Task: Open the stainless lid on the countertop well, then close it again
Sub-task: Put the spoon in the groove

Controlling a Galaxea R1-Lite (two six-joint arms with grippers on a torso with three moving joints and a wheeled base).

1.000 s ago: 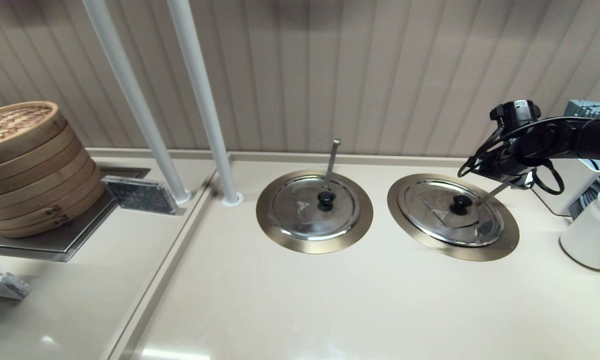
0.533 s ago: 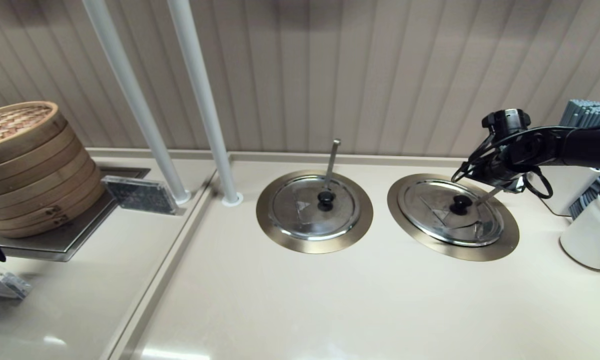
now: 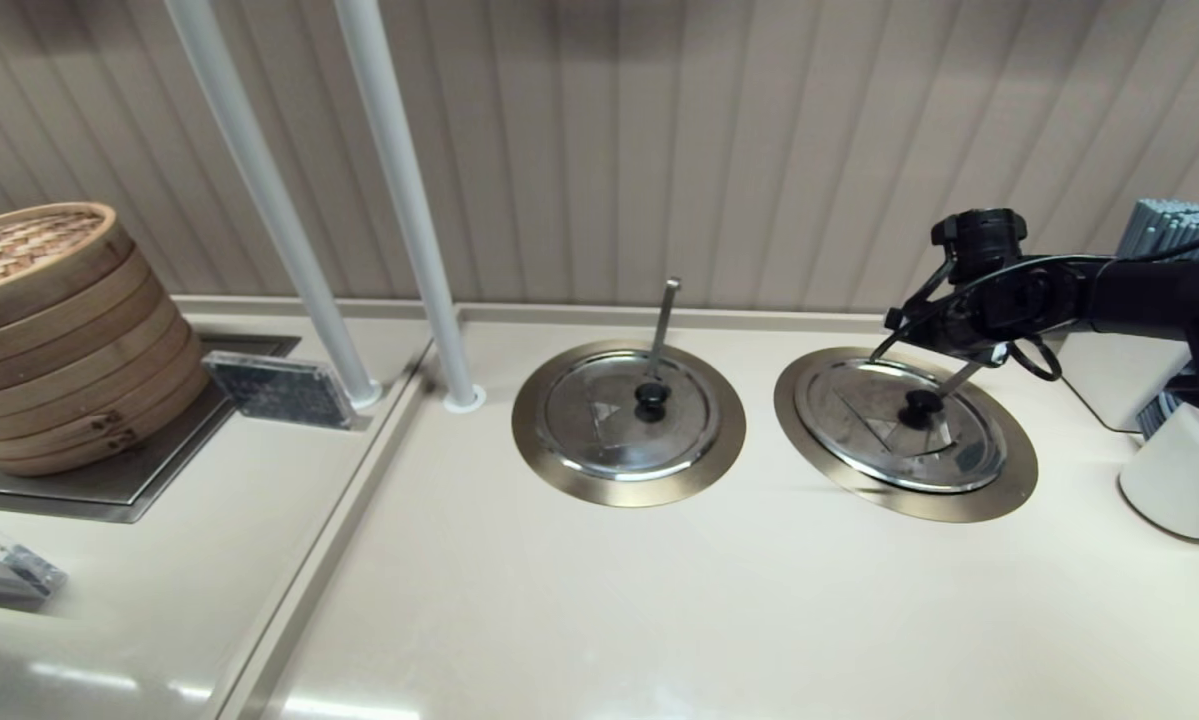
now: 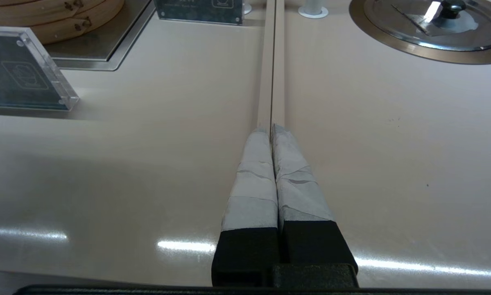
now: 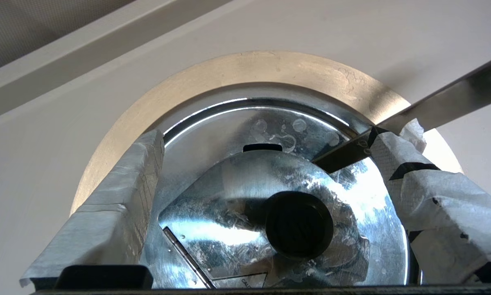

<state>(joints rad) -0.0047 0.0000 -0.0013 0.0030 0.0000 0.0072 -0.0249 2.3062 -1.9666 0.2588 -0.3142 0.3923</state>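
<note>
Right gripper (image 5: 265,205) spread wide, holding nothing, above stainless lid (image 3: 884,425) seated on countertop well (image 3: 1014,480), fingers (image 5: 118,205) flanking its black knob (image 5: 299,224).

The right gripper (image 5: 265,184) hides the top of the slanting ladle handle (image 3: 954,381) in the head view; a fingertip shows there. The lid (image 5: 270,213) covers the well (image 3: 999,480), and the wrist picture's edge cuts off its triangle mark (image 5: 245,280)

Slanting ladle handle (image 5: 446,104) beside knob (image 5: 299,224).
</note>
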